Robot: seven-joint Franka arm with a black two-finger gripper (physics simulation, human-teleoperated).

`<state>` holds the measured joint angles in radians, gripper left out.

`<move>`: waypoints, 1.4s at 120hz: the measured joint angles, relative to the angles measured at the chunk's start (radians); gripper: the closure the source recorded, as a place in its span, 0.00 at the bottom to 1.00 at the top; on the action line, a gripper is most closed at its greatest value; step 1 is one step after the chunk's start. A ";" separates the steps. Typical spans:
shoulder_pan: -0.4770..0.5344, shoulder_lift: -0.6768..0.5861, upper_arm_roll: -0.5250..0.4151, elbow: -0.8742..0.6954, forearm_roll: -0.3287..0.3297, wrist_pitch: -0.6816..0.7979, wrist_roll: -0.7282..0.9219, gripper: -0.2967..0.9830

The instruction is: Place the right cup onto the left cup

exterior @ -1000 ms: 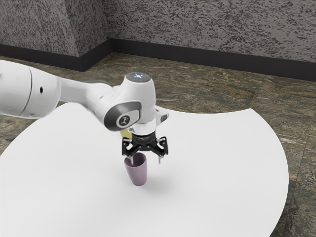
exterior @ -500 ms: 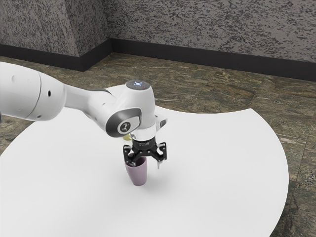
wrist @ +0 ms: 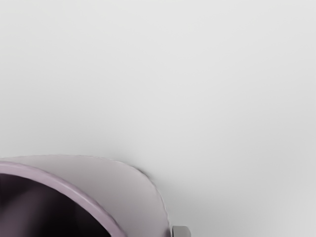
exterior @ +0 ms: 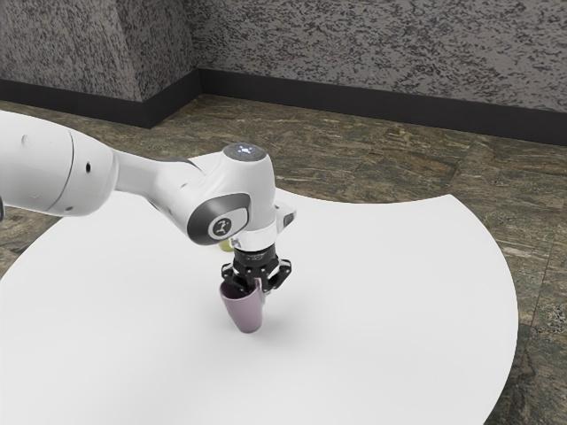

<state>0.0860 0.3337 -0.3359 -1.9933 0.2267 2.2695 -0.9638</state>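
My fingers (exterior: 262, 288) are drawn nearly together, pinching the wall of the purple cup (exterior: 245, 313) from inside and out; it tilts slightly above the worktop (exterior: 381, 319).

Looks bright and diffuse, washes the tabletop (exterior: 399, 301) nearly white, casts soft, faint shadow beside the purple cup (exterior: 244, 313), darkens inside it

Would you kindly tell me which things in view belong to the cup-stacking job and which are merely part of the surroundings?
For the job:
purple cup
yellow-green thing partly behind the arm, probably the other cup
gripper

Surroundings:
white table
floor
speckled wall
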 joint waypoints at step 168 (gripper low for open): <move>0.040 0.128 0.173 0.548 0.020 -0.277 0.339 0.84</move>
<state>0.1259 0.4613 -0.1626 -1.4454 0.2468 1.9926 -0.6245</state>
